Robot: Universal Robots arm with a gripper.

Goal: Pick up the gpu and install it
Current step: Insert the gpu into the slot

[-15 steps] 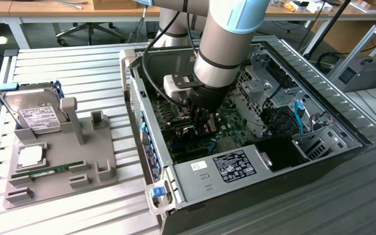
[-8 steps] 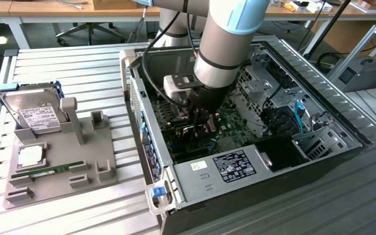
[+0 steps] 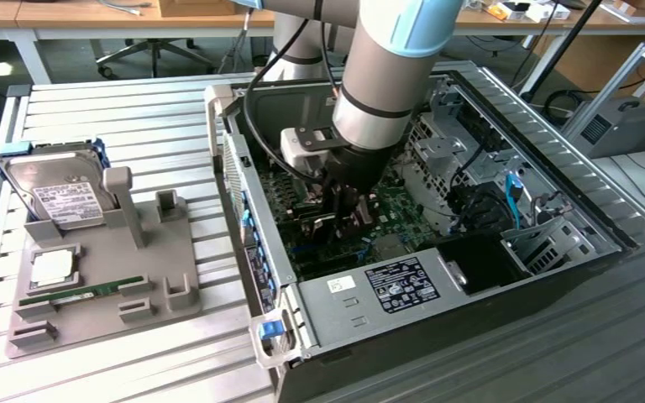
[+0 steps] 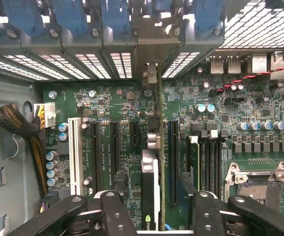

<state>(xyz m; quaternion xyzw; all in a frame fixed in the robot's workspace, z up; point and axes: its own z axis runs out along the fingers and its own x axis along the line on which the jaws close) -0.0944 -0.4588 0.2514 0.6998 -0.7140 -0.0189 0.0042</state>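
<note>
My gripper (image 4: 154, 216) stands with jaws apart astride the gpu (image 4: 151, 187), which sits edge-on at lower centre of the wrist frame, upright on the motherboard (image 4: 117, 98), long axis running away toward the case's rear slots.

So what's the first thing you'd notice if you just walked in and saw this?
The big grey robot arm plunging straight down into the open computer case, in the middle of the exterior view. Under its fingers, the gpu stands on edge among the slots of the green motherboard. A silver hard drive sits on a grey holder at the exterior view's left.
</note>
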